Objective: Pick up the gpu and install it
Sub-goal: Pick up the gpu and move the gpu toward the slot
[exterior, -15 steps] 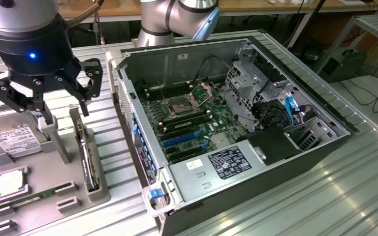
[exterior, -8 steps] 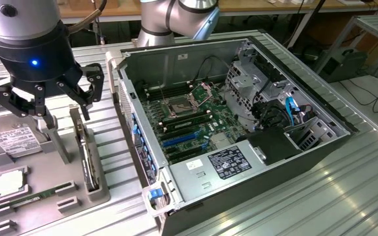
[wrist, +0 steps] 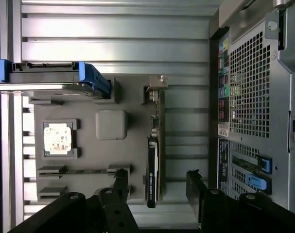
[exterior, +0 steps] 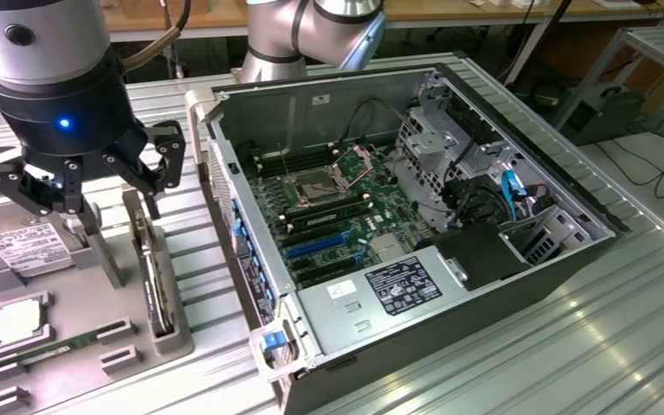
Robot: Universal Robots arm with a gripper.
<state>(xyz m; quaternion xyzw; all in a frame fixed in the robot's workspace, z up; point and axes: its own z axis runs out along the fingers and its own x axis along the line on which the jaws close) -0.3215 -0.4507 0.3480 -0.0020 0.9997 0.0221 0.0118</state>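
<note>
The end effector [exterior: 96, 203], its fingers spread wide and holding nothing, hovers above the slatted metal bench [exterior: 609, 346], beside the open computer case [exterior: 309, 104], directly over the grey parts tray [wrist: 135, 145] where the gpu [wrist: 152, 165] stands on edge in its slot.

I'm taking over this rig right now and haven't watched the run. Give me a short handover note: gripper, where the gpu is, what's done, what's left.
Gripper: open and empty, above the gpu, with a finger to either side of it in the wrist view and clear of it.
Gpu: standing on edge in its slot in the grey parts tray, beside the open computer case.
Done: the gripper is lined up over the card; nothing is picked up.
Left: the grasp, the lift and the install. The blue expansion slots hold no card.
</note>
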